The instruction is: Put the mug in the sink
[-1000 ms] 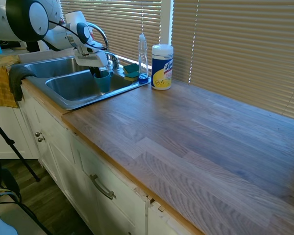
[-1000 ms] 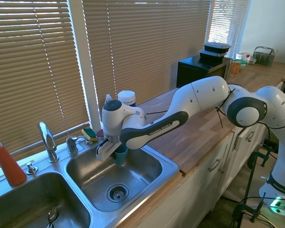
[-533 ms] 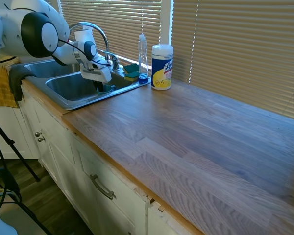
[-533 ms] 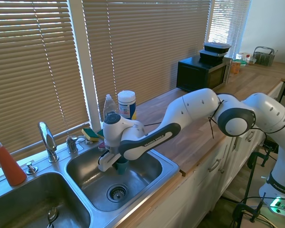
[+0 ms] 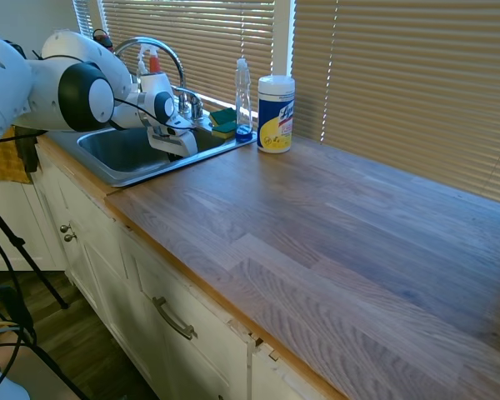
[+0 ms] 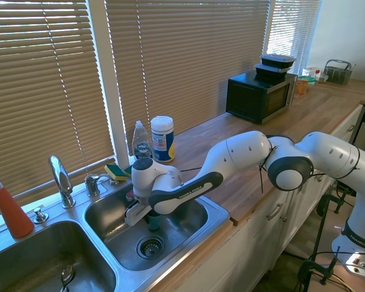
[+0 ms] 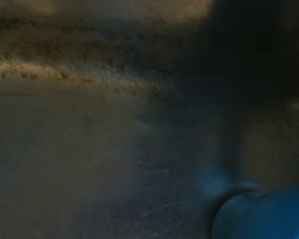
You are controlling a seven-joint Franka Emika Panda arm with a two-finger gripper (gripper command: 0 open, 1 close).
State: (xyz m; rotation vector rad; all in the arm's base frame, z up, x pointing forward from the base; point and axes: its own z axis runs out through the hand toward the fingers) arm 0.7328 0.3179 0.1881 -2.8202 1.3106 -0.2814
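The arm reached down into the sink, into the basin nearer the bench, with the gripper low inside it, close to the drain. In the second exterior view the mug showed as a small teal shape directly below the gripper, upright, at or near the basin floor just beside the drain. The fingers appeared narrowly set around the mug, but they were mostly hidden behind the gripper body, so I could not tell for certain whether they were clamped on it or slightly apart from it.

In the first exterior view the gripper sat below the sink rim, and the mug was hidden from that side by the gripper and the basin wall. The wrist view was dim and blurred: it showed the grey steel floor of the basin and a rounded blue edge of the mug rising from the bottom corner.

Behind the sink stood the curved faucet, with a green and yellow sponge on the rim near the window. A clear soap bottle on the sink's rim at its corner and a white-and-yellow wipes canister on the bench just beyond stood side by side, well apart from the mug. A red spray bottle stood by the other basin.
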